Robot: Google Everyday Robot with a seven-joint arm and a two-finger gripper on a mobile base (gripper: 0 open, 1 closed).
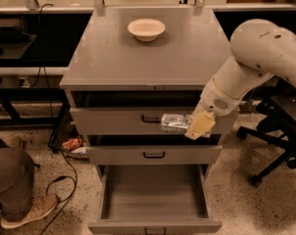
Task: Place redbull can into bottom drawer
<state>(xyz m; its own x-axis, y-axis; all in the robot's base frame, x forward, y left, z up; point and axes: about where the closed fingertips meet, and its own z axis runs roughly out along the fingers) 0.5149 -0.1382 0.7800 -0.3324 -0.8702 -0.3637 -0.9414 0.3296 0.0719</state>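
Transport is the step we read here. The gripper is clamped on the redbull can, which lies on its side in the air. It hangs in front of the top drawer, just right of the black handle and toward the right edge of the drawer face. One cream finger crosses the can's right end, and the left end juts out free. The bottom drawer stands wide open well below, its front edge near the lower border of the view. The middle drawer looks shut and sits between the can and that open tray. The cream bowl stands near the back edge of the cabinet top, out of the way.

We judge the carry as partly done: the can is lifted and off the cabinet, but still being lowered. The next move calls for drawing it forward, clear of the middle drawer's front edge. It then goes down into the tray, aimed at the centre, not at a corner. The arm reaches in from the right, so we would watch the tray's right edge. A can lying on its side may roll, so we would let go only when it is low.
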